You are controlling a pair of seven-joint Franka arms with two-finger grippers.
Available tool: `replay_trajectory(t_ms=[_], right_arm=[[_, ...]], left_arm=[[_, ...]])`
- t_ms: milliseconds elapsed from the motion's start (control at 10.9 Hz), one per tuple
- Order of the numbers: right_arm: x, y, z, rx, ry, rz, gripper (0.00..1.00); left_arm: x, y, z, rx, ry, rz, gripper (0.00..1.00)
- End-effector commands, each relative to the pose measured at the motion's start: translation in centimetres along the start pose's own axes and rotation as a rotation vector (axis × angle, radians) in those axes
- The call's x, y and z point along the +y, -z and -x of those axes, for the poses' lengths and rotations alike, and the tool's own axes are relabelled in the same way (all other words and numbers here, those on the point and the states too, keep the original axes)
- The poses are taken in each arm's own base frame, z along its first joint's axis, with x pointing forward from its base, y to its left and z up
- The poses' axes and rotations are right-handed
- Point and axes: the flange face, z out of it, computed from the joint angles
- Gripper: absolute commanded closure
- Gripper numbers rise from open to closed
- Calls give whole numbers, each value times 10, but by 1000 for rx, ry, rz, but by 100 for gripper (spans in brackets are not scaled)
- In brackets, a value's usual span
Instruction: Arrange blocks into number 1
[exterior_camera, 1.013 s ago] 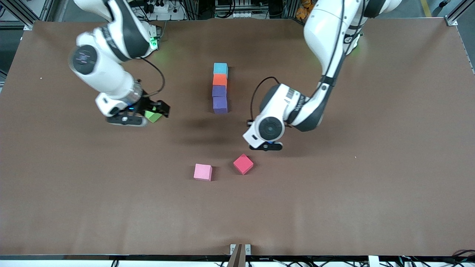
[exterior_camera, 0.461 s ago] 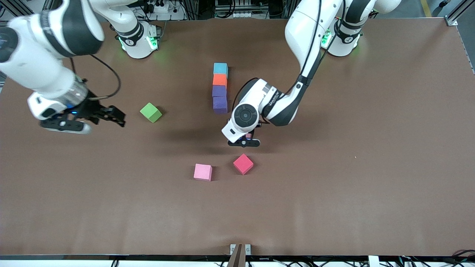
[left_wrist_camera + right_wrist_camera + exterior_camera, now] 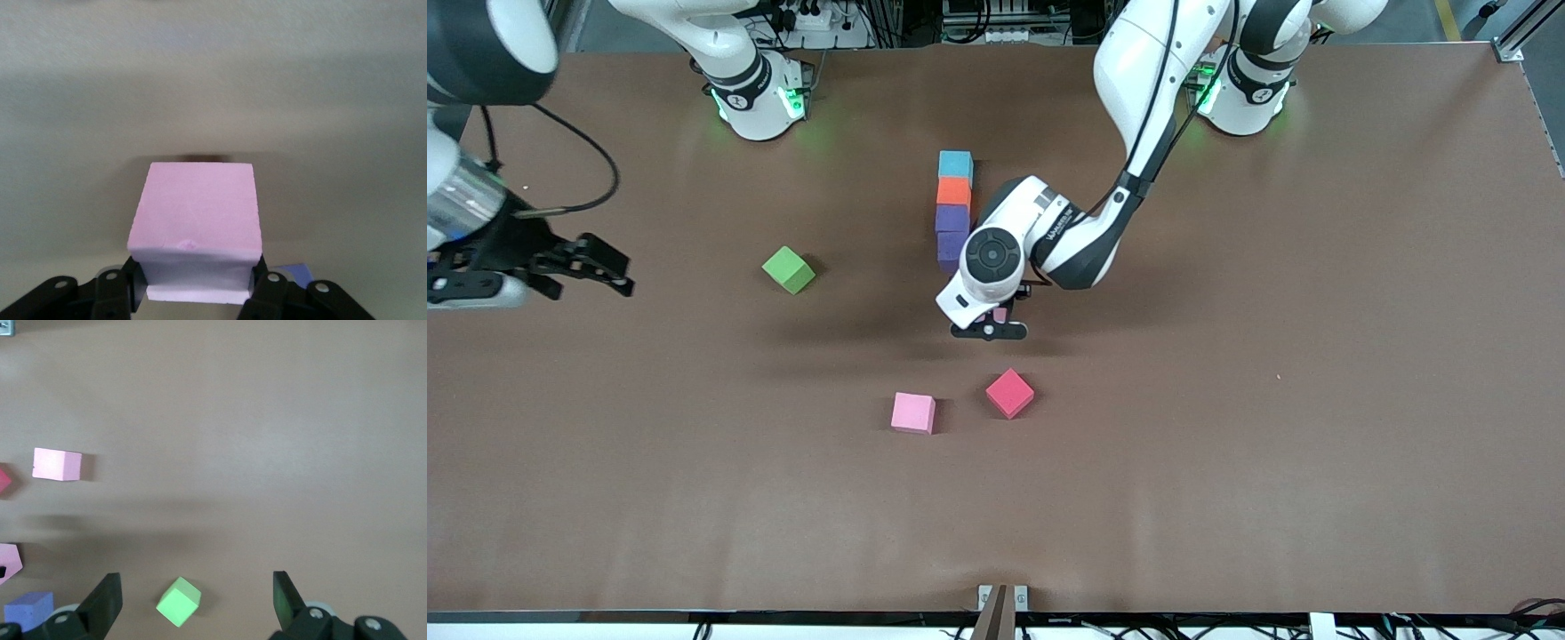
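Observation:
A column of blocks runs cyan (image 3: pixel 955 164), orange (image 3: pixel 953 191), purple (image 3: pixel 951 218), purple (image 3: pixel 950 249), the last partly hidden by the left arm. My left gripper (image 3: pixel 989 325) (image 3: pixel 197 290) hangs over the table just past that purple end, shut on a pink block (image 3: pixel 193 220) (image 3: pixel 1000 314). The green block (image 3: pixel 789 269) (image 3: pixel 178 601) lies alone toward the right arm's end. My right gripper (image 3: pixel 609 267) (image 3: pixel 197 587) is open and holds nothing, over the table edge at its own end. A second pink block (image 3: pixel 913 412) (image 3: pixel 57 464) and the red block (image 3: pixel 1010 393) lie nearer the camera.
The brown table (image 3: pixel 1227 444) carries nothing else. The left arm's wrist (image 3: pixel 1067 240) hangs low beside the column. A small metal bracket (image 3: pixel 1002 596) sits at the table's near edge.
My right gripper let go of the green block and drew away to its end of the table. My left gripper carried the pink block toward the column's purple end.

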Motion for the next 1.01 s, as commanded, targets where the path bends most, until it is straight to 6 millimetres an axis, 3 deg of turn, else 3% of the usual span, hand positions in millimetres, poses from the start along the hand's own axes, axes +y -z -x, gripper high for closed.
replay_trajectory(t_ms=[0, 276, 921], right_arm=[[16, 17, 0, -52, -21, 14, 0], [42, 21, 4, -75, -78, 16, 0], [40, 12, 0, -81, -75, 17, 0]], left_arm=[[14, 0, 6, -18, 51, 39, 100], [17, 0, 8, -48, 91, 74, 100], [25, -2, 13, -58, 153, 113, 100]])
